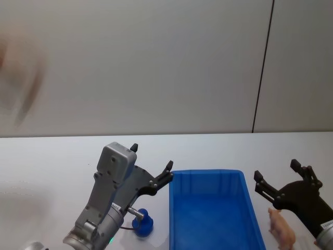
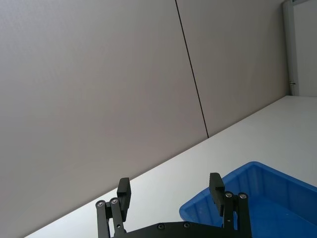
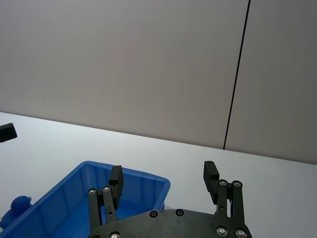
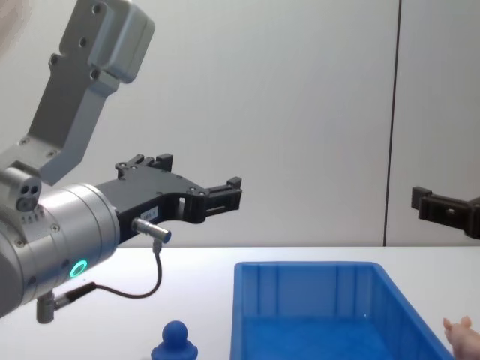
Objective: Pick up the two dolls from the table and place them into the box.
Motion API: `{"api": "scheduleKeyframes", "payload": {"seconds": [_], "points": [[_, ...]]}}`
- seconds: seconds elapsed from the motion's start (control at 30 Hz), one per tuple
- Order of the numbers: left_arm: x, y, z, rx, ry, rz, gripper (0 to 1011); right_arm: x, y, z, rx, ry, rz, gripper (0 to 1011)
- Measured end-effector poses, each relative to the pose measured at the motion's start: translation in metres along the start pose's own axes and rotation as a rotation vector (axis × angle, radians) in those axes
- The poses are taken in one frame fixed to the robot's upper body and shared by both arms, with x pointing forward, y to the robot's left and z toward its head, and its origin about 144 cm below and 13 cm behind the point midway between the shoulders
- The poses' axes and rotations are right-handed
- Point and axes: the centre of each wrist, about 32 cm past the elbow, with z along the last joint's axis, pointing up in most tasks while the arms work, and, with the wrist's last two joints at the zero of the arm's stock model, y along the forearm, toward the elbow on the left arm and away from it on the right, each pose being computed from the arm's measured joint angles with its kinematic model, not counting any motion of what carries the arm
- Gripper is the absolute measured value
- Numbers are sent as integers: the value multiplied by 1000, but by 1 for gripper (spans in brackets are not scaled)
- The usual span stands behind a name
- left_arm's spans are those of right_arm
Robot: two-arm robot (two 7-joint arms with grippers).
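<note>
**Head view: both dolls wait on the table, neither grasped**

Left fingers (image 1: 166,169) and right fingers (image 1: 258,177) are spread wide and empty, raised above the table (image 1: 52,156) (aimed ahead, not down). The box (image 1: 208,172) sits lower, between the two pairs. The blue figurine (image 1: 142,223) stands below and behind the left fingers, and the pink pig (image 1: 281,229) below and behind the right. Picking looks unstarted. Each wrist would likely need to tip down and draw back over its doll.
</note>
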Motion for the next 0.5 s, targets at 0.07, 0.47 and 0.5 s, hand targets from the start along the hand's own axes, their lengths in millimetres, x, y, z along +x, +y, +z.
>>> {"api": "scheduleKeyframes", "payload": {"seconds": [0.07, 0.47, 0.5], "points": [[0, 0, 0, 0, 0, 0, 1001, 0, 0, 0, 0, 0, 0, 1001], [0, 0, 0, 0, 0, 0, 1002, 0, 0, 0, 0, 0, 0, 1001], [0, 0, 0, 0, 0, 0, 1001, 0, 0, 0, 0, 0, 0, 1001]]}}
